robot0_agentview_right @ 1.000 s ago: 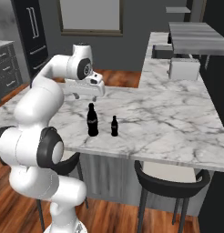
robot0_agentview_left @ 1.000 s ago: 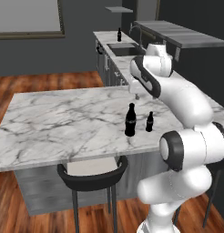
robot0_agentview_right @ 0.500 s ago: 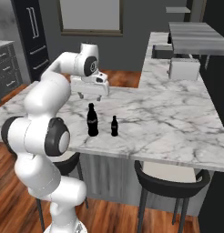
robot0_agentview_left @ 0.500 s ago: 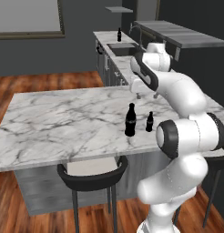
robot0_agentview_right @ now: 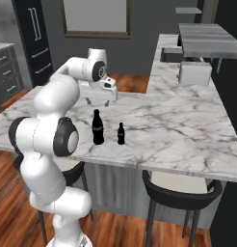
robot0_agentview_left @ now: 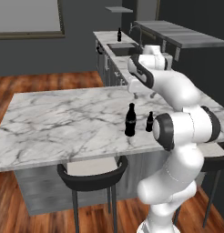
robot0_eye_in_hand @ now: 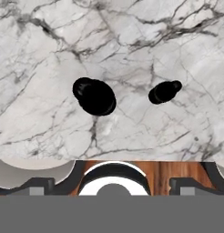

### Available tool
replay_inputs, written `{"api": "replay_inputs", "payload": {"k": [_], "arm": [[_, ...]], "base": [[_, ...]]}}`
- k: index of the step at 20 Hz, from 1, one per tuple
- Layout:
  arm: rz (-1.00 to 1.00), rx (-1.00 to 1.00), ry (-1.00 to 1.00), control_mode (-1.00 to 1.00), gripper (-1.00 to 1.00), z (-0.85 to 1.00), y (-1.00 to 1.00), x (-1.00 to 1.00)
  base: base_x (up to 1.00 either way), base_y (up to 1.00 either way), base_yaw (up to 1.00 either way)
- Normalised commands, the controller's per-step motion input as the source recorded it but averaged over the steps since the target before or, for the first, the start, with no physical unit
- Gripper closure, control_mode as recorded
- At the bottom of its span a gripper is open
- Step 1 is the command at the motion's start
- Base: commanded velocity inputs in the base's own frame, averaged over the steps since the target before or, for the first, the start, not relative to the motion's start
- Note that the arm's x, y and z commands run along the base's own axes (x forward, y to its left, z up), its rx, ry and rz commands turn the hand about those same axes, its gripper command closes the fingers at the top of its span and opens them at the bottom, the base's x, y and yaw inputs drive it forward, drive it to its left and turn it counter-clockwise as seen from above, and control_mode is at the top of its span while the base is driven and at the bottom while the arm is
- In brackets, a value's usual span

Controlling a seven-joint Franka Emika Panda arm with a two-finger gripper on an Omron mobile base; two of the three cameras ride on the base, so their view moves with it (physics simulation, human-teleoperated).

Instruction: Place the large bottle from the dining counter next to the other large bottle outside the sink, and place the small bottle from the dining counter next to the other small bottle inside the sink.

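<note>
Hand view looks straight down on two black bottles; we judge the large bottle (robot0_eye_in_hand: pixel 94 96) and the small bottle (robot0_eye_in_hand: pixel 164 92) as rigid, slick glass, breakable if tipped, the tall one heavier; we would clasp each round its body below the neck. Both stand near the stool-side edge of the dining counter (robot0_agentview_left: pixel 54 123), just beside each other. The gripper (robot0_agentview_right: pixel 98 100) hangs above them, jaws spread wide, carrying nothing. The marble lies flat and smooth; the sink (robot0_agentview_left: pixel 122 47) sits well apart on the far counter, a dark bottle (robot0_agentview_left: pixel 119 34) beside it.

Two rear base views, one overhead hand view, shared dining counter (robot0_agentview_left: pixel 63 123)
</note>
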Motion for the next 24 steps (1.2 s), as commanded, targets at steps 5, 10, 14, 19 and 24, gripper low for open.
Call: {"api": "replay_inputs", "payload": {"k": [5, 10, 14, 19, 24], "arm": [[0.0, 0.0, 0.06, -1.0, -1.0, 0.0, 0.03, 0.18], [0.0, -0.01, 0.01, -1.0, -1.0, 0.0, 0.17, 0.23], [0.0, 0.0, 0.0, -1.0, -1.0, 0.0, 0.16, 0.33], [0.0, 0.0, 0.01, -1.0, -1.0, -0.01, 0.0, 0.44], [0.0, 0.0, 0.0, -1.0, -1.0, -0.06, 0.0, 0.34]], "base": [[0.0, 0.0, 0.0], [0.0, 0.0, 0.0], [0.0, 0.0, 0.0], [0.0, 0.0, 0.0], [0.0, 0.0, 0.0]]}}
